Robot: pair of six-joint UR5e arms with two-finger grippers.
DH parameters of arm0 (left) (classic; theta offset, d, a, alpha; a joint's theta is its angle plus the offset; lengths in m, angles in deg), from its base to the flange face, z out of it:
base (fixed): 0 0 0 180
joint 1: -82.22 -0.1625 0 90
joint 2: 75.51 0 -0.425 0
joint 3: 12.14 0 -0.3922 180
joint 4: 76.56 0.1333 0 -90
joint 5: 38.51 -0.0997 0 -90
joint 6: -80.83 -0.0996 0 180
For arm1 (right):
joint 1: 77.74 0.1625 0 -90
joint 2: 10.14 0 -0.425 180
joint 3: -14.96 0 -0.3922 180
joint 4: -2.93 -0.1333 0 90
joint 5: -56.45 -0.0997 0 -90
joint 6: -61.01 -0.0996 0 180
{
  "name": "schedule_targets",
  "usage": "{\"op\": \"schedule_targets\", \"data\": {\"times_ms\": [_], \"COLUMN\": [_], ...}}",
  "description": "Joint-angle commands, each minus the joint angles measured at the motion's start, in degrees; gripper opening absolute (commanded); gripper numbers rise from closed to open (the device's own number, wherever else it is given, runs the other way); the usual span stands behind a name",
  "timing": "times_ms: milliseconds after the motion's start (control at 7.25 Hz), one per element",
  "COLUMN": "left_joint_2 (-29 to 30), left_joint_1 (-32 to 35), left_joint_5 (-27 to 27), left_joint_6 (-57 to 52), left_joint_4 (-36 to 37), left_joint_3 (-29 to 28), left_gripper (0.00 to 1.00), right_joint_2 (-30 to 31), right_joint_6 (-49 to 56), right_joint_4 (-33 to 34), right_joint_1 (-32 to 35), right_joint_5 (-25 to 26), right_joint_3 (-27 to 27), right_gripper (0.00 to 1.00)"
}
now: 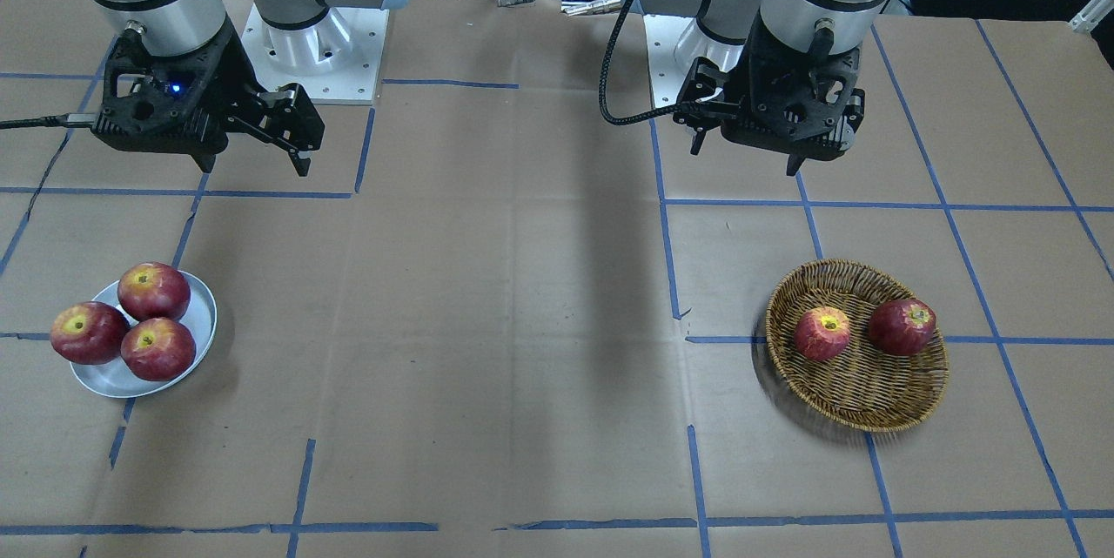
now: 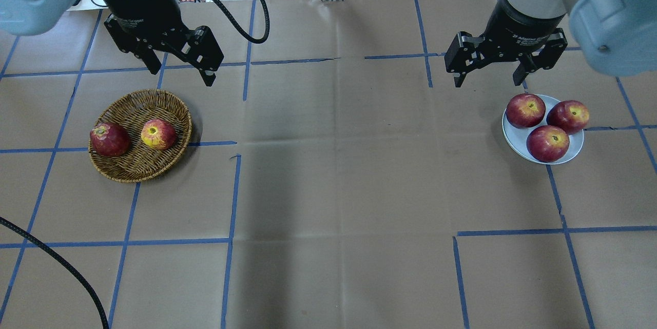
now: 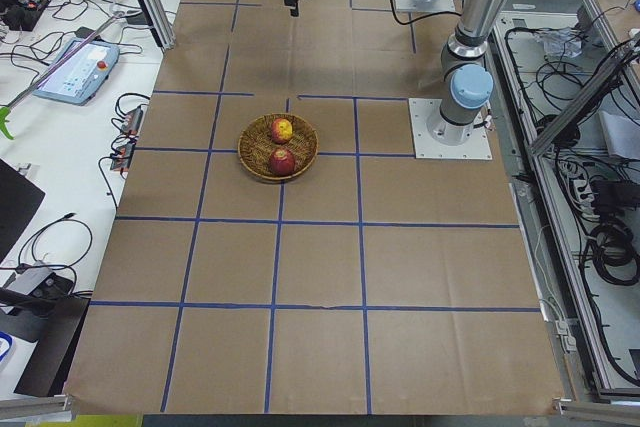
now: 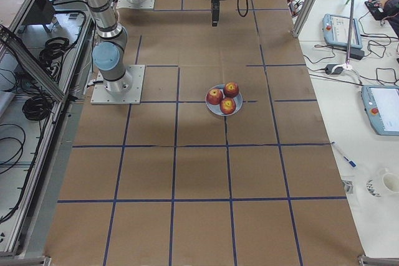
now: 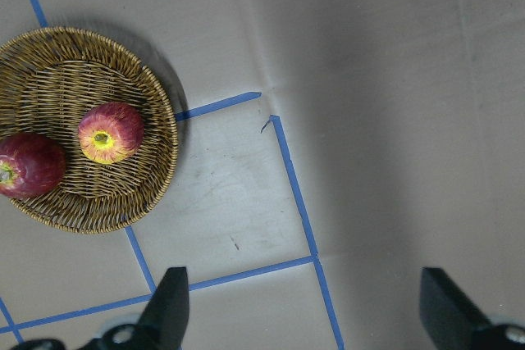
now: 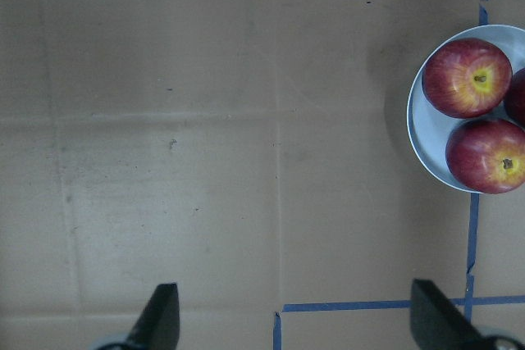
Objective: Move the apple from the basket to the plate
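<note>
- Since the apple (image 2: 158,134) lies in the basket (image 2: 136,162), just apart from a darker apple (image 2: 109,139) and on the side toward the middle of the table (image 2: 328,165), the step in hand looks like the first reach. Nothing of the transfer is done yet.
- Left gripper (image 2: 182,75) hangs above the table beside the basket's rim, not over it, with its fingers wide apart and empty. It is the nearer one, so I judge the pick falls to it.
- Right gripper (image 2: 490,81) hovers by the plate (image 2: 515,140), likewise spread and empty.
- To do it well, come straight down over the yellow stem hollow. Turn the fingers so neither meets the darker apple or the wicker wall, then close gently on the widest part.
- Three dark apples (image 2: 547,143) already crowd the plate, which sits well apart from the basket. Little bare metal is left, so the apple may roll when set down.
- White lettering (image 2: 529,38) shows on both gripper bodies in the overhead view but is too small to read. No labels show on fruit, basket or plate.
</note>
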Motion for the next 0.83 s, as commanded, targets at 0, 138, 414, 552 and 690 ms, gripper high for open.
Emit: {"op": "schedule_targets", "data": {"times_ms": [0, 138, 414, 552, 690], "left_joint_2": [0.05, 0.05, -0.04, -0.04, 0.31], "left_joint_1": [0.0, 0.0, 0.0, 0.0, 0.0], "left_joint_5": [0.0, 0.0, -0.52, -0.61, -0.79], "left_joint_6": [0.09, 0.0, -0.35, -0.44, -0.7], "left_joint_4": [0.07, -0.01, -0.1, -0.1, -0.19], "left_joint_3": [0.02, 0.02, -0.07, -0.24, -0.5], "left_gripper": [0.99, 0.99, 0.99, 0.99, 0.99], "right_joint_2": [0.06, -0.02, -0.02, -0.02, -0.02], "right_joint_6": [0.0, 0.0, 0.0, 0.0, 0.0], "right_joint_4": [0.0, 0.09, 0.0, 0.09, 0.01], "right_joint_1": [0.0, 0.0, 0.0, 0.0, 0.0], "right_joint_5": [-0.06, -0.06, -0.06, 0.03, -0.06], "right_joint_3": [0.02, 0.02, -0.07, 0.01, -0.07], "right_gripper": [1.0, 1.0, 1.0, 1.0, 1.0]}}
